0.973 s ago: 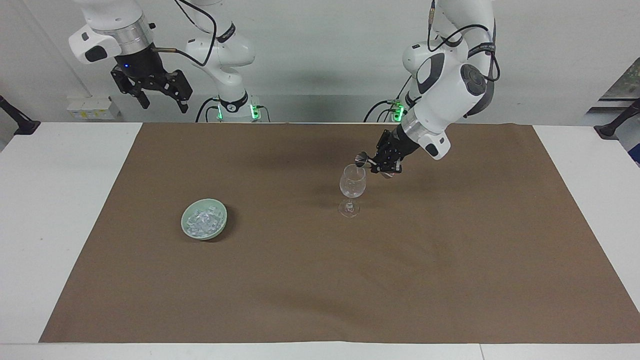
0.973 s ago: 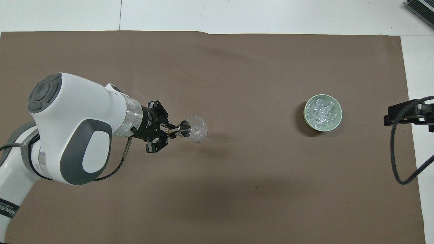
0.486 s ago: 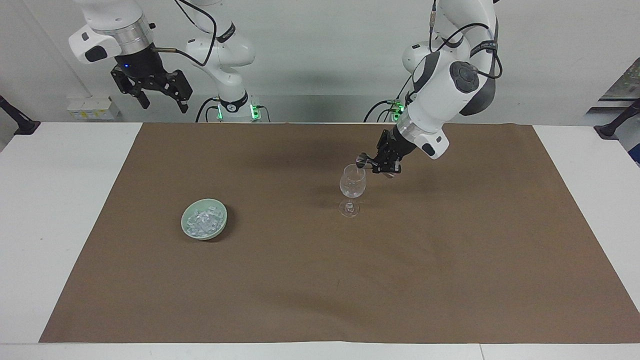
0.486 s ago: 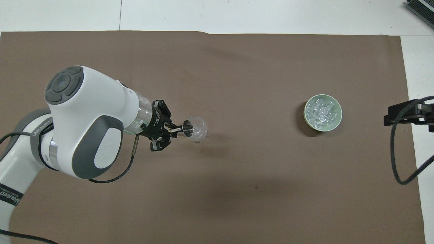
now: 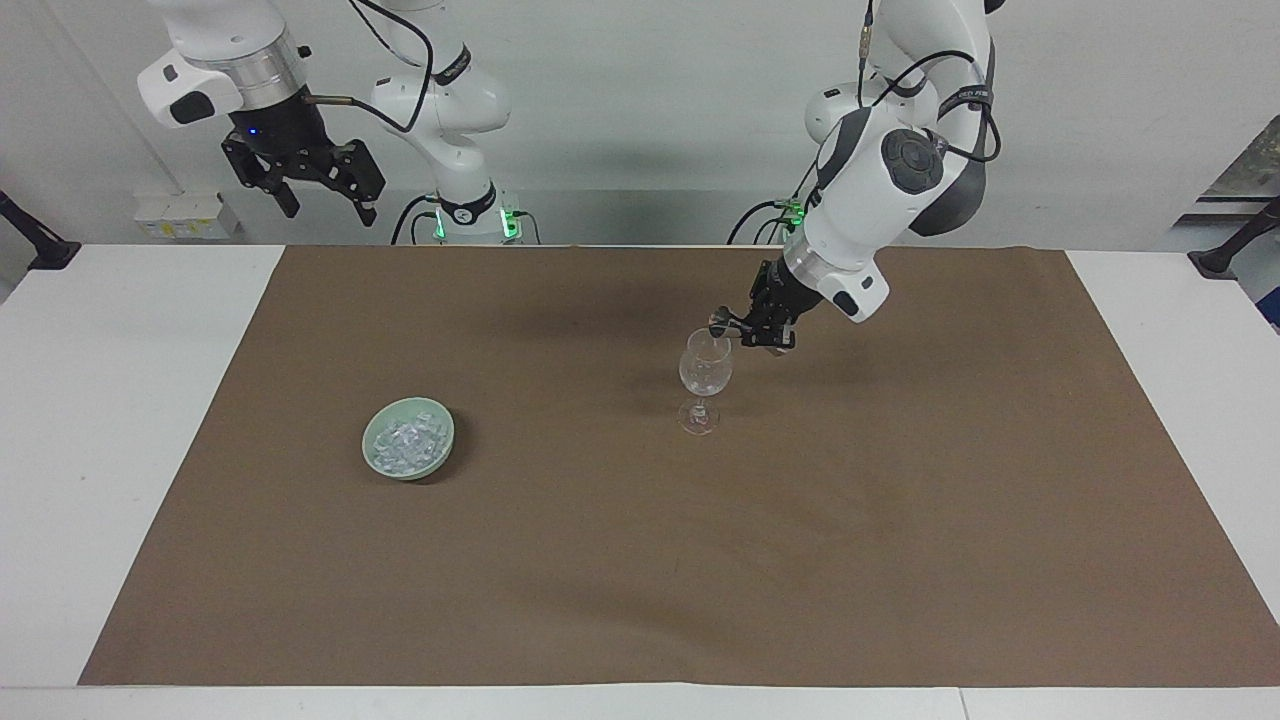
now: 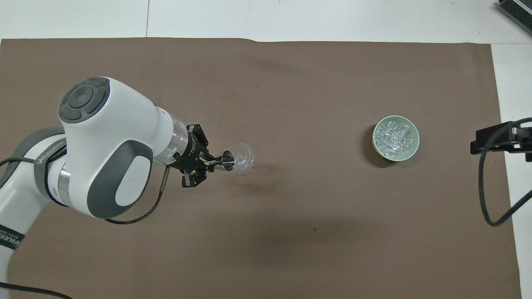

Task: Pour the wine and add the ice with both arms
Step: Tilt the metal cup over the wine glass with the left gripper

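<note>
A clear stemmed wine glass [image 5: 705,375] [image 6: 241,158] stands upright on the brown mat, toward the left arm's end. My left gripper [image 5: 746,327] [image 6: 208,161] is shut on the handle of a small metal measuring cup [image 5: 719,321] [image 6: 227,159], tipped on its side at the glass's rim. Wine is out of view; the glass looks clear. The ice [image 5: 406,438] [image 6: 395,137] is heaped in a pale green bowl [image 5: 372,445] [image 6: 376,145] toward the right arm's end. My right gripper [image 5: 330,210] [image 6: 498,141] waits open, raised high near its base.
The brown mat [image 5: 640,560] covers most of the white table [image 5: 120,420]. A black cable [image 6: 484,195] loops down from the right gripper at the table's edge.
The left arm's wrist and elbow have shifted a little while the cup stays at the glass's rim. The right arm has not moved.
</note>
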Robot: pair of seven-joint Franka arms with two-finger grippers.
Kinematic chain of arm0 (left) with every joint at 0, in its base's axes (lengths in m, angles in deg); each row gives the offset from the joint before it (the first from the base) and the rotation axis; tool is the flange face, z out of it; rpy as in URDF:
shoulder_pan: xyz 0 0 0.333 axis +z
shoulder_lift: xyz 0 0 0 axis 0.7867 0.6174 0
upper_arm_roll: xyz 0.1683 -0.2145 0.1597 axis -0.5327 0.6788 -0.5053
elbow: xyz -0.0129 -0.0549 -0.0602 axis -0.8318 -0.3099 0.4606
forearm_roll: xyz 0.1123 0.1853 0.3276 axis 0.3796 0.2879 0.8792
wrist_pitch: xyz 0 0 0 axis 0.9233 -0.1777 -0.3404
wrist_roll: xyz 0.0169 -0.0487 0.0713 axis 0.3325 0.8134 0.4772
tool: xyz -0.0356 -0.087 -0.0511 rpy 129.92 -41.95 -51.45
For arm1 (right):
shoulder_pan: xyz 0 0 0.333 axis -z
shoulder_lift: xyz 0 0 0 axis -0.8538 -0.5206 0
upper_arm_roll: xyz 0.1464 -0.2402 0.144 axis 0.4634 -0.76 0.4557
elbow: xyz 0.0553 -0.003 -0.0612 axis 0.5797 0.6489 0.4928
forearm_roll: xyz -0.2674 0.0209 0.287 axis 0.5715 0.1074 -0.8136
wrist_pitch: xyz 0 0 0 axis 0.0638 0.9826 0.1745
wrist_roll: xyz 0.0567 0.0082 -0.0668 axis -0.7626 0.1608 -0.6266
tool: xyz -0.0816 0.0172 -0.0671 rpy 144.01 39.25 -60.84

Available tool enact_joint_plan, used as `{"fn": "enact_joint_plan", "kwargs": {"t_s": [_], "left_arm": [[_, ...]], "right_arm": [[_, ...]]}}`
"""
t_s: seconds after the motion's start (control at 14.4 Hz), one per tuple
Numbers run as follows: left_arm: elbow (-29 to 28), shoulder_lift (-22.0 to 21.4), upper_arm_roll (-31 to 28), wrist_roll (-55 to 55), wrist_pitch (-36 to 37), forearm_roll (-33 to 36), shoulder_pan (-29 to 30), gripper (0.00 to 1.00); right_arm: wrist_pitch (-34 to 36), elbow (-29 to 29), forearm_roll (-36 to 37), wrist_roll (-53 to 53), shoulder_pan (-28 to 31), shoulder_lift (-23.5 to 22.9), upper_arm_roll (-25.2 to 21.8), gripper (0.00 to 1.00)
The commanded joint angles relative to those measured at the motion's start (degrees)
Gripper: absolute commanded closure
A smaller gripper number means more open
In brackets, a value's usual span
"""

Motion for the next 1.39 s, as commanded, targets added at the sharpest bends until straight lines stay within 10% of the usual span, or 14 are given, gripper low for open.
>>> {"fn": "enact_joint_plan", "kwargs": {"t_s": [0.0, 1.32], "left_arm": [[3.88, 2.11, 1.21, 3.53, 3.58, 4.0, -0.49, 1.0], [14.09, 10.2, 7.19, 14.18, 13.96, 17.46, -1.36, 1.0]], "right_arm": [[-0.04, 1.03, -0.98, -1.9, 0.94, 0.94, 0.38, 0.0], [-0.12, 1.03, -0.98, -1.9, 0.94, 0.94, 0.38, 0.0]]}}
